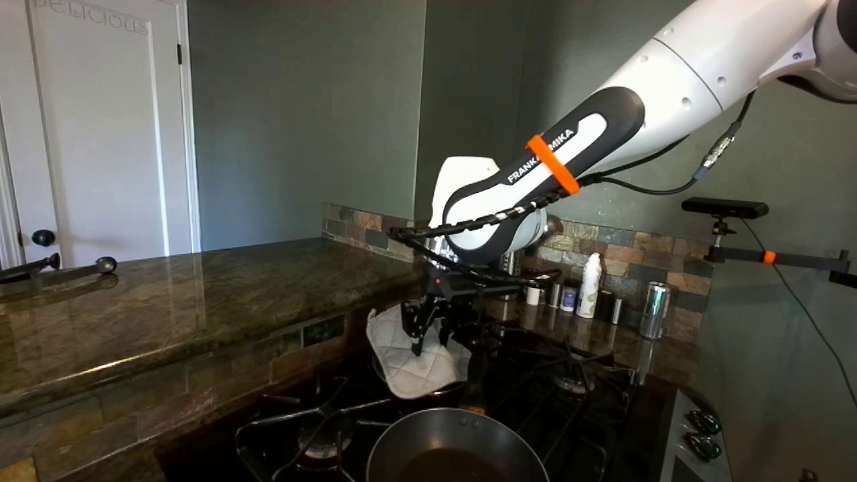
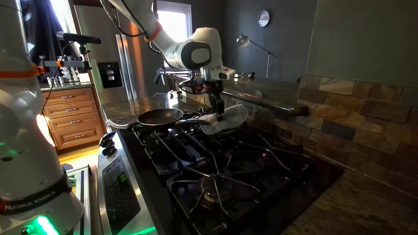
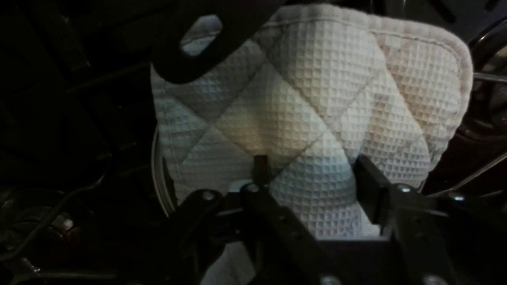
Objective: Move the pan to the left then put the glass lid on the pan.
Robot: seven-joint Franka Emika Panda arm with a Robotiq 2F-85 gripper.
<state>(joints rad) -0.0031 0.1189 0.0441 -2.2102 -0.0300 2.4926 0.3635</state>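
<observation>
The dark round pan [image 1: 458, 435] sits on the stove in both exterior views [image 2: 160, 116]. Its handle [image 1: 476, 375] points toward my gripper, and the holed handle end [image 3: 241, 23] lies over the cloth in the wrist view. A whitish quilted cloth [image 1: 402, 358] covers a round thing whose curved shiny rim [image 3: 157, 174] looks like the glass lid's edge; the rest is hidden. My gripper [image 3: 315, 170] is above the cloth, pointing down. Its fingers [image 1: 430, 343] are apart, with a bulge of cloth [image 3: 317, 186] between them. Whether they press on it cannot be told.
Black stove grates [image 2: 217, 176] spread around the pan and cloth. A raised stone counter [image 1: 221, 294] runs behind the cloth. A white spray can [image 1: 589, 288], a steel canister [image 1: 655, 309] and small containers stand by the wall. The control panel [image 2: 119, 192] is at the stove's front.
</observation>
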